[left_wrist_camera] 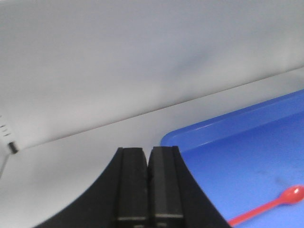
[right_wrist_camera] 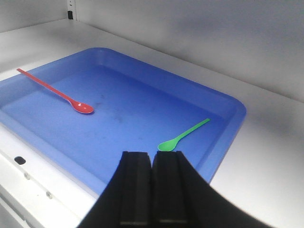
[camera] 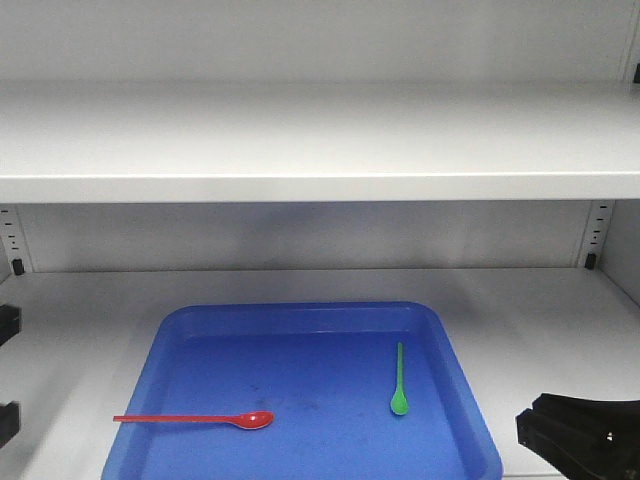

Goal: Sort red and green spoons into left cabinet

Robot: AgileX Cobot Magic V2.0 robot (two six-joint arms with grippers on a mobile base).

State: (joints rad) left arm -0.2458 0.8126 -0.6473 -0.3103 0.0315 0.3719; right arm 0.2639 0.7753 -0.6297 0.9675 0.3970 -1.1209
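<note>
Lying in blue tray point(camera: 470, 400), red spoon point(camera: 195, 419), green spoon point(right_wrist_camera: 183, 135) ahead of clenched right fingers point(right_wrist_camera: 166, 190), left fingers point(left_wrist_camera: 133, 190) clenched.

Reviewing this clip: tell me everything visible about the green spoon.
The green spoon is a thin, bright green utensil that looks like plastic, with a long slender handle and a small oval bowl. It lies flat on the floor of the blue tray, in the tray's right half, handle pointing toward the cabinet's back panel and bowl toward the front. Nothing else touches it: the red spoon lies apart on the left, and the right gripper, jaws closed, sits short of it.
</note>
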